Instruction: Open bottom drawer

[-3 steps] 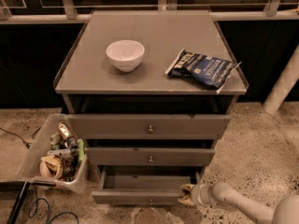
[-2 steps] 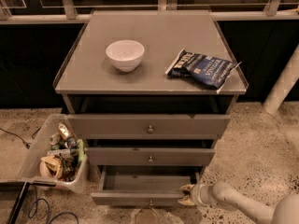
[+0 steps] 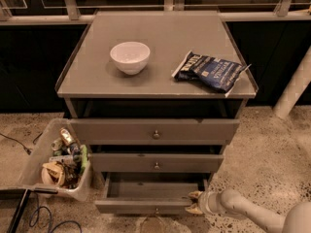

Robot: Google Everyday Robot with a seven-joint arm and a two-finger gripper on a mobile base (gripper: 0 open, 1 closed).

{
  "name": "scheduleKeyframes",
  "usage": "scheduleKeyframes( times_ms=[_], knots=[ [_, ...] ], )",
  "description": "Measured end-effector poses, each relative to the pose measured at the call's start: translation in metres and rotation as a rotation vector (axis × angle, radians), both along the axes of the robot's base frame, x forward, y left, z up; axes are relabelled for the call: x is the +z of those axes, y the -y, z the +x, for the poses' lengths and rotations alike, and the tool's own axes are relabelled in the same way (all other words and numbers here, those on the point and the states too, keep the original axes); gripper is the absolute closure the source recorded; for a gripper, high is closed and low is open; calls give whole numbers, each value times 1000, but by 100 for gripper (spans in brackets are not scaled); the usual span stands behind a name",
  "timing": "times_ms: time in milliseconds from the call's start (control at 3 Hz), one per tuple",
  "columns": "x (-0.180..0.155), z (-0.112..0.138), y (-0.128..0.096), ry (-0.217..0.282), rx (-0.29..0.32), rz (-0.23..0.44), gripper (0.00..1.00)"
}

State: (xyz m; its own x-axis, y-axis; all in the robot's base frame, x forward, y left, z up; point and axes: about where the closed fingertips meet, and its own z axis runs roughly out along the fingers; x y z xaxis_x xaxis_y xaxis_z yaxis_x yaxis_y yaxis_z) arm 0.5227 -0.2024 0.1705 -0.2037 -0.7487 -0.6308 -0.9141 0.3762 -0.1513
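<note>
Bottom drawer (image 3: 146,206) sits lowest in the cabinet (image 3: 73,84), already pulled partway toward us with its grey inside showing. The gripper (image 3: 195,203) is at the right end of the drawer front, low and near, right of the knob (image 3: 156,210). It's partly open, not clamped on the front. Since we're pulling off-centre, we should keep the pull straight toward us and level so the drawer doesn't rack on its slides. Go slow, and stay clear of the middle drawer (image 3: 156,163) above.

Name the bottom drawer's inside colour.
The bottom drawer is plain grey inside, camera view; claw at its front right corner.
</note>
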Motion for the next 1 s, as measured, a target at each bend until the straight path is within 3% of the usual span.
scheduleKeyframes(
  times_ms=[333,1000],
  knots=[
    [0,0,0,0,0,0,29],
    [-7,-31,12,-48,5,14,76]
  ],
)
